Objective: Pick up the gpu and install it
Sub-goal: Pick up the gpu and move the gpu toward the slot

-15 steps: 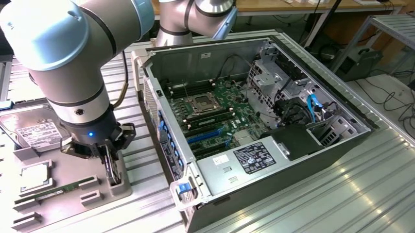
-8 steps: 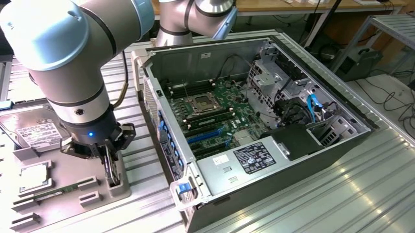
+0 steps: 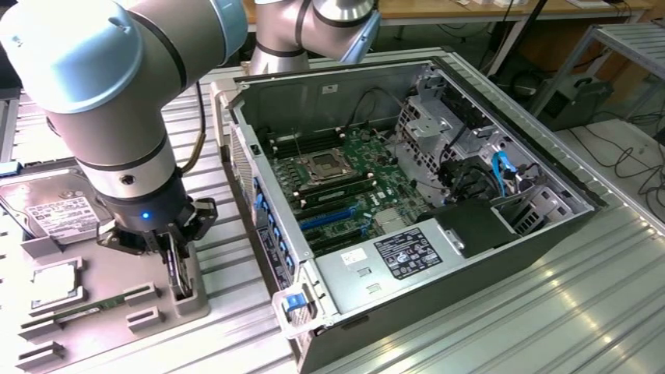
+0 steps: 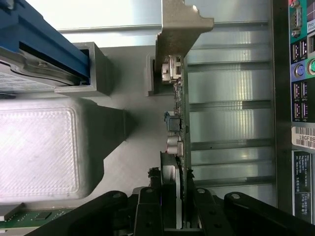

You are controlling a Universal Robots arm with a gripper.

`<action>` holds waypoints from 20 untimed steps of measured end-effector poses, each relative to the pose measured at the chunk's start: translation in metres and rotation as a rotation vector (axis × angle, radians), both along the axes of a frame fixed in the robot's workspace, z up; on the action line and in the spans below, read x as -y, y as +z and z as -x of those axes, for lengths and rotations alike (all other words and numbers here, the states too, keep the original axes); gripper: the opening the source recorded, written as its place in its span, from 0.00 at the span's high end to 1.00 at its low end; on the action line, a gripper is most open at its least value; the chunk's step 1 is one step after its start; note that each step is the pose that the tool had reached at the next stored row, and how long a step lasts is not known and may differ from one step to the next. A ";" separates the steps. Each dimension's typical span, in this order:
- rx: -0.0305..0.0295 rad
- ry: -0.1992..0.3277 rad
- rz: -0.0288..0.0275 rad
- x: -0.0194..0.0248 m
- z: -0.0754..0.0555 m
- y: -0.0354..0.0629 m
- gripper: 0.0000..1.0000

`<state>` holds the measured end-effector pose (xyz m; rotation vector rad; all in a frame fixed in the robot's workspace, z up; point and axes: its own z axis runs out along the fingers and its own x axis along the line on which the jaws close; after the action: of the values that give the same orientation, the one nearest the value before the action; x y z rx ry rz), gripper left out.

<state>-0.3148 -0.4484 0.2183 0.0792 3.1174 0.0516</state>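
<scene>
The claw [image 3: 174, 261] is pinching the gpu [image 3: 183, 280], which is standing on edge in a slot on the grey tray [image 3: 109, 269]. Off the claw toward the exterior view's left, the drive [image 3: 52, 212] is lying flat; the open case [image 3: 311, 101] is sitting on its other side.

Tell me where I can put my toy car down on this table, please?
Best spot: the bare ribbed table on the exterior view's right of the computer case. A narrow strip lies free between the case and the gray tray. The tray is crowded: hard drive, small parts, and the gripper closed on the gpu.
</scene>
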 end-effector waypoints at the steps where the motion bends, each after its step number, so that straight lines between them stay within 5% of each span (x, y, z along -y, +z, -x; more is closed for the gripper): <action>1: -0.0002 0.000 0.0003 0.0000 0.000 0.0007 0.72; 20: -0.0008 0.000 -0.0028 0.0001 0.000 0.0352 0.72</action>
<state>-0.3146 -0.4485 0.2535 0.0793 3.1182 0.0560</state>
